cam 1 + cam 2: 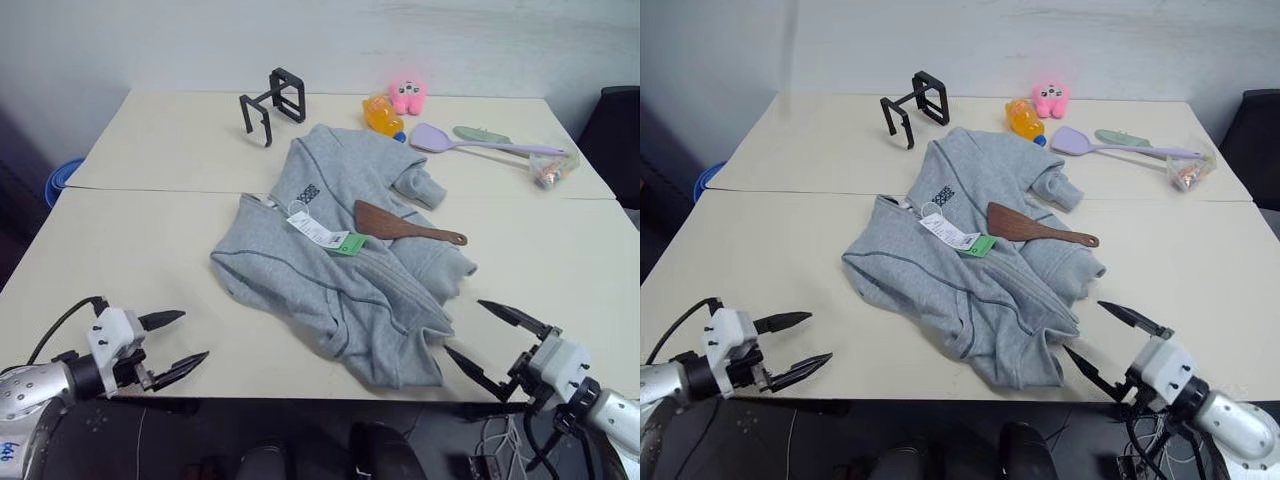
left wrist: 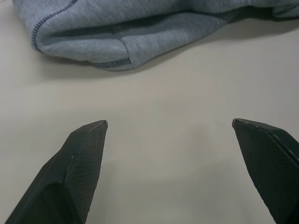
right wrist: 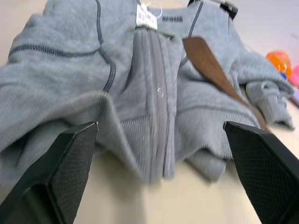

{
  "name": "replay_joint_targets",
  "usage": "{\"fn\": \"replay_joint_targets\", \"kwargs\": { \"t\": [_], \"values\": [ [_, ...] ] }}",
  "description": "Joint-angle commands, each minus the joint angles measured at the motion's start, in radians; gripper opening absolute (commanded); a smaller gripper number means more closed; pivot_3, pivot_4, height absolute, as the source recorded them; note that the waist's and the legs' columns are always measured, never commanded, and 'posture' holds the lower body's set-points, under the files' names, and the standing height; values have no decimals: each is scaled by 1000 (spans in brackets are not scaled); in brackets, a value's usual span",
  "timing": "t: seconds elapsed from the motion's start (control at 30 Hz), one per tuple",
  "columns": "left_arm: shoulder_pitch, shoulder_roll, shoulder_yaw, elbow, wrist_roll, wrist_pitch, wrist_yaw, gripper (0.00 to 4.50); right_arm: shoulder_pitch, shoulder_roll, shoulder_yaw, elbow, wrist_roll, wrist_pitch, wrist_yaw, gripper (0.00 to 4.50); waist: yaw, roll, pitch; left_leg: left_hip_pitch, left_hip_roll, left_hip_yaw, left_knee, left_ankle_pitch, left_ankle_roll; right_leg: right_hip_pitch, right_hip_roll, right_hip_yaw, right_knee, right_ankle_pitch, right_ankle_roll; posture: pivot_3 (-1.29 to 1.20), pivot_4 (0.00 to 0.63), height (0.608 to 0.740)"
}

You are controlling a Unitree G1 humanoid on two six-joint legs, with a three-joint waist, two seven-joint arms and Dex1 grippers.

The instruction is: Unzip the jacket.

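Two open tools (image 1: 172, 345) (image 1: 497, 340), one jacket (image 1: 340, 260)

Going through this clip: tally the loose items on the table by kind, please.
Clothing: 1, the jacket
Kitchen utensils: 3, wooden spatula, purple spatula, green utensil
Toys: 1, pink plush
Orange bottle: 1
Black stand: 1
Small clear packet: 1
Total: 8
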Motion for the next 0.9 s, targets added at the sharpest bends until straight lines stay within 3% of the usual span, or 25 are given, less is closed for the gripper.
{"fn": "replay_joint_targets", "kwargs": {
  "t": [0.03,0.23,0.53,0.8,0.9],
  "values": [
    [-21,-2,12,-16,0,-4,17,4500,9,7,2,-14,4,-6,-5,4473,0,0,0,0,0,0,0,0,0,0,0,0,0,0,0,0,150,740],
    [-11,2,35,-62,-142,108,-39,4500,20,22,14,-26,-4,-7,-19,4473,-1,0,0,0,0,0,0,0,0,0,0,0,0,0,0,0,150,740],
    [-58,6,24,-41,-160,107,-88,4500,33,15,19,-34,25,36,-16,4473,-1,0,0,0,0,0,0,0,0,0,0,0,0,0,0,0,150,740],
    [-243,12,-56,-59,-221,231,-93,4500,-5,67,28,-72,-3,44,-90,4473,0,0,0,0,-1,0,1,1,0,1,0,0,1,0,0,0,150,740],
    [-315,1,-56,-39,-265,281,-86,4500,-133,86,13,-145,46,154,-208,4473,-10,0,0,0,-1,1,1,1,-1,0,1,1,3,0,0,0,150,740]
  ]
}}
